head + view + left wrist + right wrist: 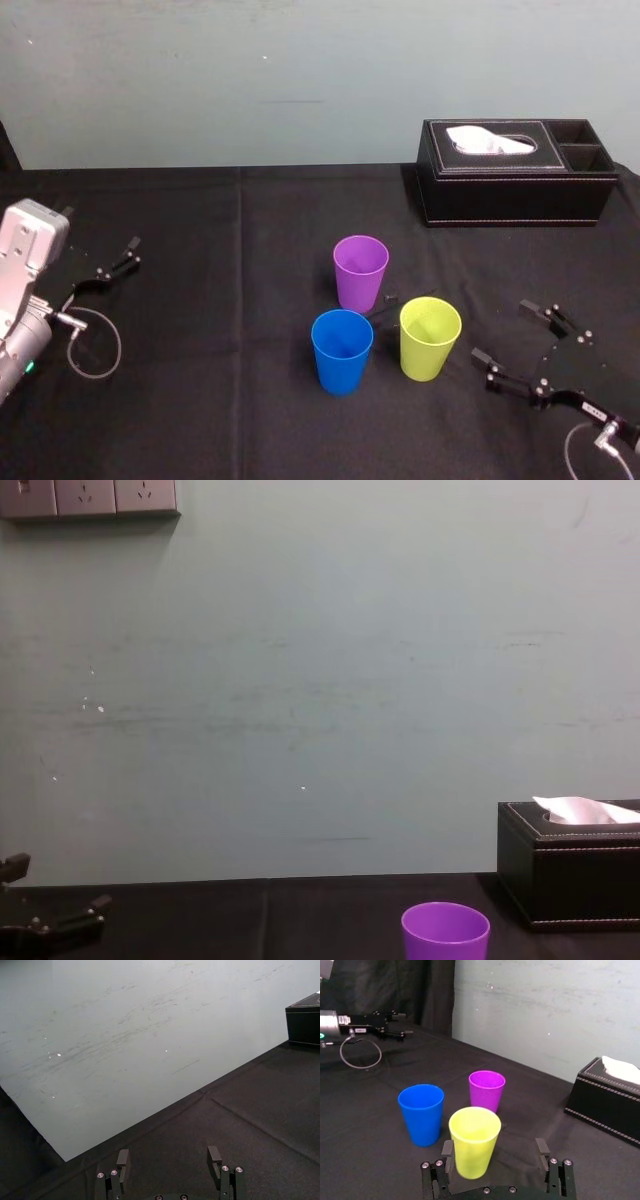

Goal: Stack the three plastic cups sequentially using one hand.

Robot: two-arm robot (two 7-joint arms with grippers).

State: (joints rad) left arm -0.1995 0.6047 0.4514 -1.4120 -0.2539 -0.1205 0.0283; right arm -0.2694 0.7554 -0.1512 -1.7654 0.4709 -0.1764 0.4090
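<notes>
From where I stand, the right pincer (500,329) hangs low over the black surface (200,300) with its two flat jaws spread wide apart and nothing between them. The yellow-green cup (430,340) is the closest thing to it. It stands upright with its mouth up, just ahead of the open jaws and in line with the gap, but untouched.

A little farther from the pincer, beside the yellow-green one, stands the blue cup (342,352), also upright. The two are near each other, with a strip of cloth showing between them. Beyond that pair, roughly behind the space that parts them, is the purple cup (360,272), again upright and on its own. No cup sits inside another, so I take it the stacking has not begun.

Farther back again, well apart from the cups, a black tissue box (515,185) sits near the wall.

The cups look like thin, smooth plastic, so I judge them light, a bit slippery and easy to tip or dent. The tapered wall would let a loose grip slide. A gentle hold across the wall just under the rim seems the safest place, leaving the base free to drop into the next cup.

The left pincer (169,1151) is parked on the far side of the cups, jaws apart and empty.
</notes>
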